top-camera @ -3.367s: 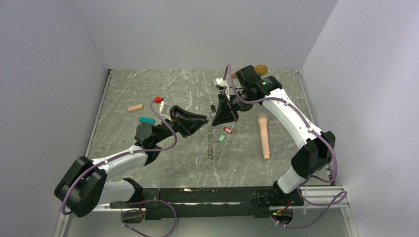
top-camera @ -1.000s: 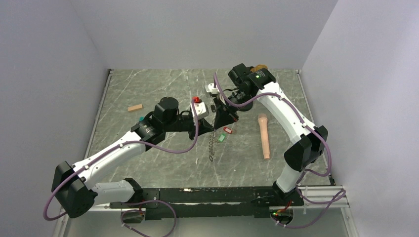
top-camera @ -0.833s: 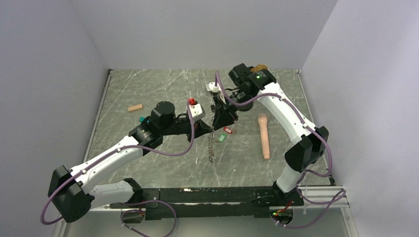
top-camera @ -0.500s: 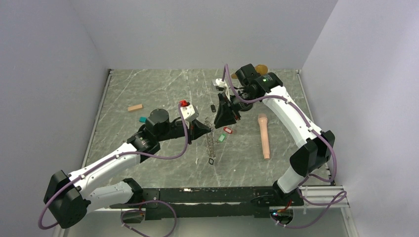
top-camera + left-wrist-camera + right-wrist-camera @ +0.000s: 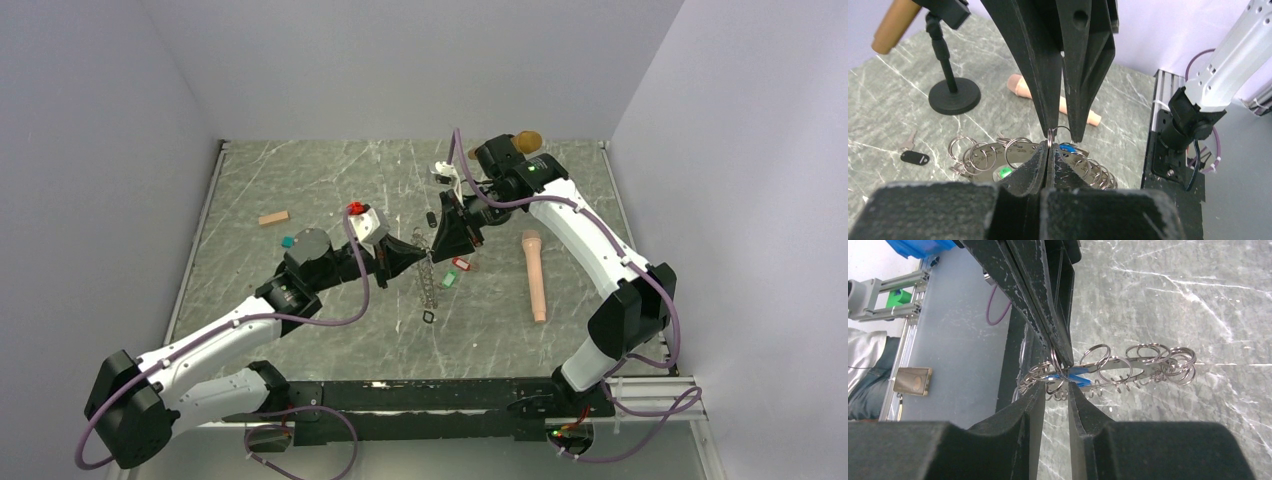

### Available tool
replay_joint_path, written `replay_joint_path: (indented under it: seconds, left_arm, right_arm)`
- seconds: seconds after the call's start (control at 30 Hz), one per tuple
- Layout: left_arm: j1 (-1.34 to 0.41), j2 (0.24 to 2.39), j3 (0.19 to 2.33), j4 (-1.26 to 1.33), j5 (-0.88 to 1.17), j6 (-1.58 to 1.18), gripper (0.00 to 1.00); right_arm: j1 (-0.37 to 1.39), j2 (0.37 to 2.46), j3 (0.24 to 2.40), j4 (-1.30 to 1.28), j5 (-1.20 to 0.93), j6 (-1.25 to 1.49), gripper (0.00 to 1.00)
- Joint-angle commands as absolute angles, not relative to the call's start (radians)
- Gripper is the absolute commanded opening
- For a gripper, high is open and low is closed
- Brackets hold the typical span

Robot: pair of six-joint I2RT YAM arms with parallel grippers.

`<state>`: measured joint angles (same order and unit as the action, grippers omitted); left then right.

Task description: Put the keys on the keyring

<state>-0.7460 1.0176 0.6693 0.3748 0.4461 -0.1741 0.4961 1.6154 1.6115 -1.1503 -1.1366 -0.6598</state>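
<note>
The keyring [image 5: 428, 285], a metal strip chain with many split rings, hangs between my grippers; it also shows in the left wrist view [image 5: 978, 160] and the right wrist view [image 5: 1133, 365]. My left gripper [image 5: 408, 258] [image 5: 1048, 150] is shut on one ring at its top. My right gripper [image 5: 452, 240] [image 5: 1054, 390] faces it, jaws a narrow gap apart with a ring spanning the gap. The blue key tag [image 5: 1066, 147] [image 5: 1075, 374] sits right at that ring. The red key tag [image 5: 460, 264] and green key tag [image 5: 448, 281] lie on the table beside the chain.
A pink cylinder [image 5: 535, 275] lies to the right. A black round-based stand [image 5: 954, 95] with a brown top [image 5: 528, 140] stands at the back. A tan block [image 5: 273, 217] and teal block [image 5: 288, 241] lie left. A key with a black tag [image 5: 431, 218] lies behind the grippers.
My left arm shut its jaws at the top of the chain. My right arm has barely moved.
</note>
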Motion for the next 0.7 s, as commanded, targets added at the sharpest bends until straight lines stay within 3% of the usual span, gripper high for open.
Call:
replay_joint_path:
  seconds: [0.0,0.2,0.67]
  left_arm:
    - [-0.747,0.975,0.655,0.522,0.409,-0.197,0.0]
    - [-0.747,0.966,0.632,0.559,0.408,-0.214,0.0]
    - [-0.729,0.963,0.497,0.927,0.416,-0.331,0.0]
  right_arm:
    - [0.5,1.583,1.622,-1.125,-1.164,-0.635,0.26]
    - [0.499,1.589,1.633,-1.12,-1.167,-0.628,0.0]
    - [0.478,1.635,1.6,-1.157,-1.324,-0.654,0.0]
